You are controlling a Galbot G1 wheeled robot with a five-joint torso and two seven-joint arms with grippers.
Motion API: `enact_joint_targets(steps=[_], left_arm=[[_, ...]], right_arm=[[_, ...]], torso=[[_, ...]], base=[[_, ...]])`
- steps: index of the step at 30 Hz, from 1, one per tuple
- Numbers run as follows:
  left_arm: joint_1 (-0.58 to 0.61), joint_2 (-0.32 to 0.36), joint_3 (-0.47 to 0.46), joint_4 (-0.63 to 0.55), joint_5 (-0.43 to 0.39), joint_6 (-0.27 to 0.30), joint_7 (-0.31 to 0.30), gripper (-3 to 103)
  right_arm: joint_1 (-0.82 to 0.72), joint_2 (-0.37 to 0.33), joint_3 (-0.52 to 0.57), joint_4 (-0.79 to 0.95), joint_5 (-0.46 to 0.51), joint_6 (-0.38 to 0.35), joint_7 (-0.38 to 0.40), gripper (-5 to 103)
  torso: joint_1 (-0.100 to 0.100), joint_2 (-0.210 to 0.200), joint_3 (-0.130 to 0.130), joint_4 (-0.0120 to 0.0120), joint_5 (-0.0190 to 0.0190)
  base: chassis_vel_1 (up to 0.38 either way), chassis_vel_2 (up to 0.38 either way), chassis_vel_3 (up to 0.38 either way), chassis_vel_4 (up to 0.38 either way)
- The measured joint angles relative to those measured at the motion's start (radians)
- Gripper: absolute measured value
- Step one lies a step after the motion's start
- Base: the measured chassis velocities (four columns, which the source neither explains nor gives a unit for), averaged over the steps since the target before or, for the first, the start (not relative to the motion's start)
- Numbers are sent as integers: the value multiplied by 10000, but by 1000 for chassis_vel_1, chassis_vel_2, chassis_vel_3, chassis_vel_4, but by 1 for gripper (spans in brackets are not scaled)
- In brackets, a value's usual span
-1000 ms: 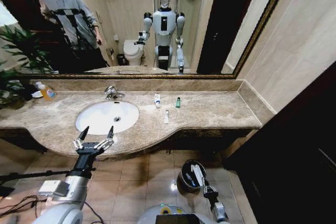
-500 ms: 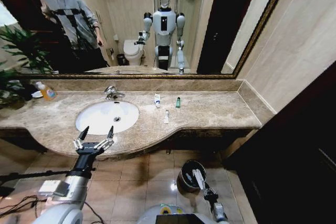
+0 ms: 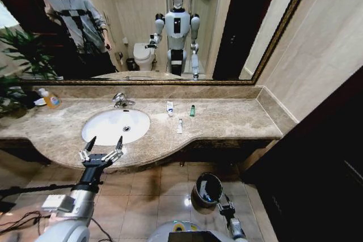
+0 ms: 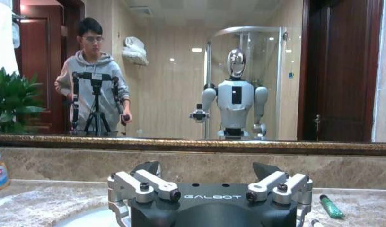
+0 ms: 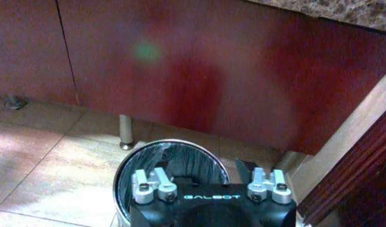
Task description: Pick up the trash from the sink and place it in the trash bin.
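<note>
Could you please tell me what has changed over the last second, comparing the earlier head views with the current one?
The white tube that the right gripper held over the small round dark metal trash bin is gone from its fingers; the gripper is open above the bin. The left gripper stayed open at the marble counter's front edge.

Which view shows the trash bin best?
The right wrist view: the bin lies below and ahead of the right hand, so its shiny rim and dark inside show. The head view shows it small on the floor. The left wrist view faces the mirror instead.
</note>
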Motion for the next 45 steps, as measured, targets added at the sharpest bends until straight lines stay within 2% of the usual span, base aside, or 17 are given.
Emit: enact_joint_targets(steps=[4, 5, 7, 10, 14, 18, 23, 25, 27, 28, 33, 35, 37, 39, 40, 43, 45], left_arm=[[0, 0, 0, 0, 0, 0, 0, 100], [0, 0, 0, 0, 0, 0, 0, 100], [0, 0, 0, 0, 0, 0, 0, 100], [0, 0, 0, 0, 0, 0, 0, 100], [0, 0, 0, 0, 0, 0, 0, 100], [0, 0, 0, 0, 0, 0, 0, 100], [0, 0, 0, 0, 0, 0, 0, 100], [0, 0, 0, 0, 0, 0, 0, 100], [0, 0, 0, 0, 0, 0, 0, 100], [0, 0, 0, 0, 0, 0, 0, 100], [0, 0, 0, 0, 0, 0, 0, 100], [0, 0, 0, -1, 1, 0, 0, 100], [0, 0, 0, 0, 0, 0, 0, 100], [0, 1, 0, -1, 0, 0, 0, 100], [0, 1, 0, -1, 0, 0, 0, 100], [0, -1, 0, 0, 0, 0, 0, 100], [0, 0, 0, 0, 0, 0, 0, 100]], right_arm=[[-199, -6, -11, 442, 128, 346, 14, 82], [-199, -6, -11, 442, 128, 346, 14, 82], [-614, -61, -80, 1526, 559, 468, -142, 93], [-855, -77, -27, 2260, 442, 816, -232, 99], [-1129, -55, -6, 3082, 438, 892, -205, 100], [-1511, -10, 59, 4472, 1310, 1222, 35, 100], [-2096, -24, 188, 6020, 2108, 1096, 269, 100], [-2360, -10, 191, 6923, 2326, 907, 533, 100], [-2612, 90, 136, 8377, 2479, 340, 824, 100], [-2612, 90, 136, 8377, 2479, 340, 824, 100], [-2128, 202, -284, 9718, 1920, -700, 1422, 100], [-1824, -99, -1031, 10250, 1864, -1637, 1463, 100], [-1726, -266, -1286, 10433, 1940, -1948, 1372, 100], [-1142, -973, -2032, 10671, 2341, -2829, 668, 100], [-1142, -973, -2032, 10671, 2341, -2829, 668, 100], [-65, -1875, -2765, 9897, 2772, -2920, -90, 100], [170, -2066, -2956, 9784, 2999, -3012, -242, 100]], torso=[[0, 0, 0, 0, 1], [0, 0, 0, 0, 1], [0, 0, 0, 0, 0], [0, 0, 0, 0, 0], [0, 0, 0, 0, 0], [0, 0, 0, 1, 3], [0, 0, 0, -2, -2], [0, 0, 0, -1, -1], [0, 0, 0, -1, -1], [0, 0, 0, -1, -1], [0, 2, 0, 1, 0], [0, 1, 0, 0, 0], [0, 1, 0, -1, -1], [-1, 2, 0, -1, -2], [-1, 2, 0, -1, -2], [1, 0, 1, 1, 2], [1, 1, 1, 1, 1]], base=[[0, 0, 0, 0], [0, 0, 0, 0], [0, 0, 0, 0], [0, 0, 0, 0], [0, 0, 0, 0], [0, 0, 0, 0], [0, 0, 0, 0], [0, 0, 0, 0], [0, 0, 0, 0], [0, 0, 0, 0], [0, 0, 0, 0], [0, 0, 0, 0], [0, 0, 0, 0], [0, 0, 0, 0], [0, 0, 0, 0], [0, 0, 0, 0], [0, 0, 0, 0]])
